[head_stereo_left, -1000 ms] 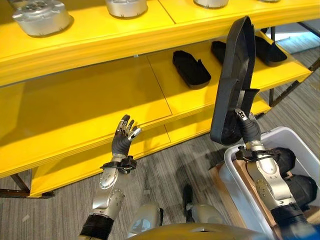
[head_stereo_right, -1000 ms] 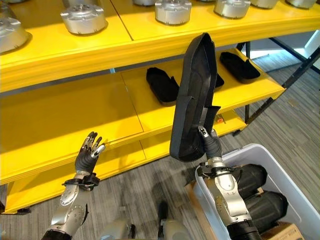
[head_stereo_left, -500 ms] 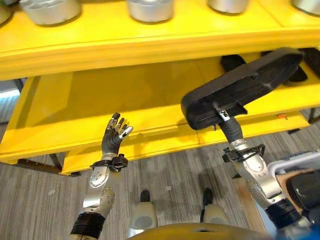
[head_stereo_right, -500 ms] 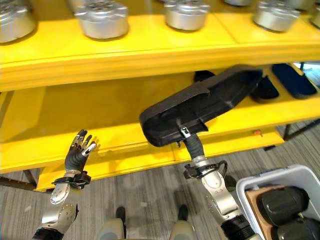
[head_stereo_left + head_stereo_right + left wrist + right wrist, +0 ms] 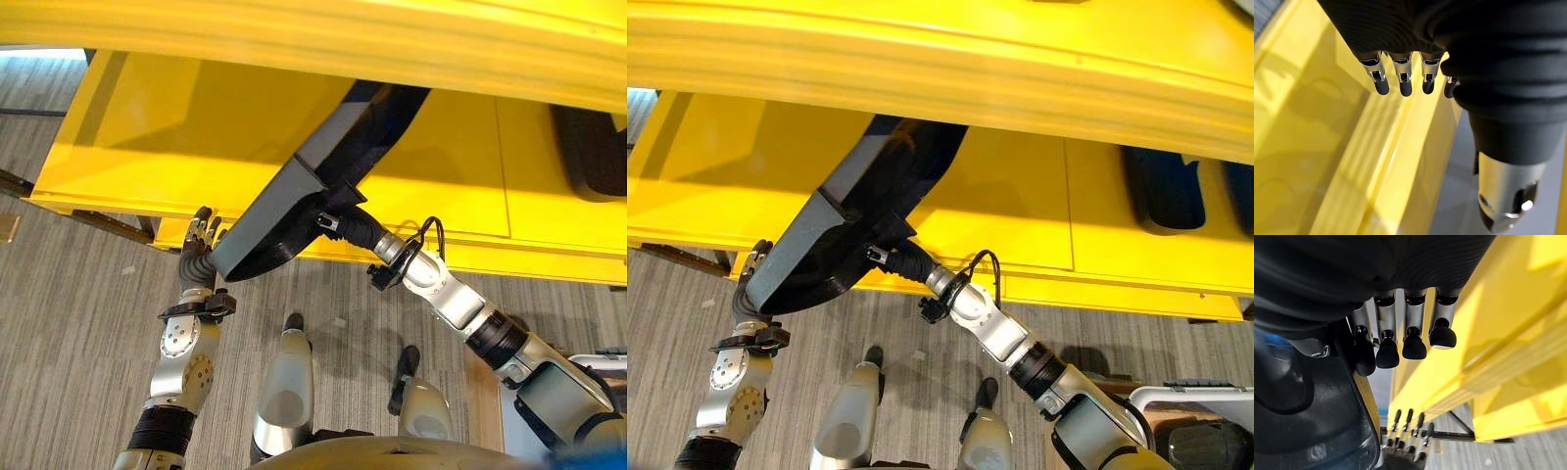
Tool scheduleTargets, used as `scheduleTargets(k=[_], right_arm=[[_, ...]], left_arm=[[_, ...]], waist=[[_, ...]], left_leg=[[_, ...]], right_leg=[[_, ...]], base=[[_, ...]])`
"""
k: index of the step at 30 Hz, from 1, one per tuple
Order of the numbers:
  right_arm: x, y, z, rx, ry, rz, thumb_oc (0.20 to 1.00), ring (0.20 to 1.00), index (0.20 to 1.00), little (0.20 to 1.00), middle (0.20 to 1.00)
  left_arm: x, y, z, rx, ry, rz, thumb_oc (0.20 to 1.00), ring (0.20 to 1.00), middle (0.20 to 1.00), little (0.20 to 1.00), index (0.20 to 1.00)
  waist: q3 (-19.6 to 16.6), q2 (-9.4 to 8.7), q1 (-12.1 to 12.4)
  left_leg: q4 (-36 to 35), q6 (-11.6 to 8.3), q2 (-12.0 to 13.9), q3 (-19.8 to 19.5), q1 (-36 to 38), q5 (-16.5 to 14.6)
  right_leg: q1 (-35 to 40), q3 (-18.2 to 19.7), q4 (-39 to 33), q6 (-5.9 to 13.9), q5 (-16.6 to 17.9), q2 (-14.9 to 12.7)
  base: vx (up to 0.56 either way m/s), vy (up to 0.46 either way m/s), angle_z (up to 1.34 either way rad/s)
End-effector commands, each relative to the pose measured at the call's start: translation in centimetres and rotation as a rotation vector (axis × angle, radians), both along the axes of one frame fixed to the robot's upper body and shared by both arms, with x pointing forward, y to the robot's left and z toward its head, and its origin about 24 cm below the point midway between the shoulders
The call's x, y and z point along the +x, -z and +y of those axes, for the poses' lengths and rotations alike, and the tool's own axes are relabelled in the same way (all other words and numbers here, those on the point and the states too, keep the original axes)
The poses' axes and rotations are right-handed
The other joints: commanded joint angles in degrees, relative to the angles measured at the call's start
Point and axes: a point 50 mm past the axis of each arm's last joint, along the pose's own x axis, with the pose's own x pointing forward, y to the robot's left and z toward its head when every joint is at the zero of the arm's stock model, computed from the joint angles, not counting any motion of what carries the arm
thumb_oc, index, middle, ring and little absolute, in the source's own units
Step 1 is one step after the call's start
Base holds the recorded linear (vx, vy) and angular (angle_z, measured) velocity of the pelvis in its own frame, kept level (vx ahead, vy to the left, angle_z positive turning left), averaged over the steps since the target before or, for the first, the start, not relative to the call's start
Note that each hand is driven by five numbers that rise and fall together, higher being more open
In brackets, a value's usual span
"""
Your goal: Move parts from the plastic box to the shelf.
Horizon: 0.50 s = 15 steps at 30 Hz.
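A long black shell-shaped part (image 5: 312,176) slants across the front of the yellow shelf (image 5: 176,137). Its far end reaches in under the upper board, and its near end hangs past the shelf's front edge. My right hand (image 5: 345,224) is shut on the part near its middle; in the right wrist view its fingers (image 5: 1387,350) curl against the black part (image 5: 1298,426). My left hand (image 5: 198,257) is raised with straight fingers (image 5: 1400,84) right beside the part's lower end. I cannot tell whether it touches.
Another black part (image 5: 1161,186) lies on the same shelf board at the right. The upper shelf's thick front edge (image 5: 392,39) overhangs the board. A corner of the white plastic box (image 5: 1190,395) shows at the lower right on the grey floor.
The camera has tipped down and closer to the shelf. My right arm has reached left and forward, swinging the part so that its far end goes under the upper board. The left hand now stands by its lower end.
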Motion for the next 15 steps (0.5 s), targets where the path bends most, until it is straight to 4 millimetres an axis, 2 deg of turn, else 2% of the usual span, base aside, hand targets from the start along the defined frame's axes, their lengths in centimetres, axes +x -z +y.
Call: scheduleTargets(k=[1, 4, 9, 10, 11, 15], right_arm=[[-0.3, -2.0, 0.1, 0.106, -0.002, -0.086, 0.200, 0.200, 0.200, 0.200, 0.200], [0.4, -2.2, -0.5, 0.102, 0.053, -0.102, 0.200, 0.200, 0.200, 0.200, 0.200], [2.1, -3.3, -3.5, 0.133, 0.229, -0.150, 0.200, 0.200, 0.200, 0.200, 0.200], [3.0, -4.2, -5.0, 0.150, 0.320, -0.189, 0.200, 0.200, 0.200, 0.200, 0.200], [3.0, -4.2, -5.1, 0.151, 0.321, -0.189, 0.200, 0.200, 0.200, 0.200, 0.200], [4.5, -6.2, -7.4, 0.163, 0.449, -0.262, 0.200, 0.200, 0.200, 0.200, 0.200]], left_arm=[[0.2, -2.2, -0.4, 0.000, 0.010, -0.124, 1.000, 1.000, 1.000, 1.000, 1.000], [0.2, -2.3, -0.7, -0.002, 0.028, -0.127, 1.000, 1.000, 1.000, 1.000, 1.000], [0.0, -2.0, -0.8, 0.002, 0.043, -0.112, 1.000, 1.000, 1.000, 1.000, 1.000], [0.0, -2.1, -0.7, 0.002, 0.050, -0.111, 1.000, 1.000, 1.000, 1.000, 1.000], [0.0, -2.1, -0.7, 0.002, 0.051, -0.111, 1.000, 1.000, 1.000, 1.000, 1.000], [0.0, -2.1, -0.8, 0.011, 0.071, -0.108, 1.000, 1.000, 1.000, 1.000, 1.000]], waist=[[-4.2, 0.81, -0.2], [-3.6, 1.14, 0.2], [-3.5, 1.54, 0.1], [-3.5, 1.75, 0.1], [-3.5, 1.75, 0.1], [-3.4, 2.13, 0.0]], left_leg=[[-3.3, -2.38, 3.3, -0.8, 2.0, 5.3], [-3.3, -2.38, 3.3, -1.3, 1.6, 5.5], [-3.7, -2.28, 3.3, -1.7, 1.5, 5.8], [-3.8, -2.25, 3.5, -1.6, 1.5, 5.9], [-3.8, -2.25, 3.5, -1.6, 1.5, 5.9], [-3.7, -2.12, 3.6, -1.4, 1.3, 5.7]], right_leg=[[-1.2, 1.5, 11.2, 1.21, -3.1, -0.6], [-1.4, 1.1, 11.5, 1.21, -3.2, -0.6], [-1.9, 1.0, 11.6, 1.34, -3.0, -0.6], [-2.3, 1.1, 11.6, 1.41, -2.8, -0.6], [-2.3, 1.1, 11.6, 1.41, -2.8, -0.6], [-2.9, 1.6, 12.0, 1.44, -2.8, -0.5]], base=[[-0.02, -0.016, 0.03], [0.00, 0.000, 0.00], [0.00, 0.000, 0.00], [0.00, 0.000, 0.00], [0.00, 0.000, 0.00], [0.00, 0.004, -0.01]])
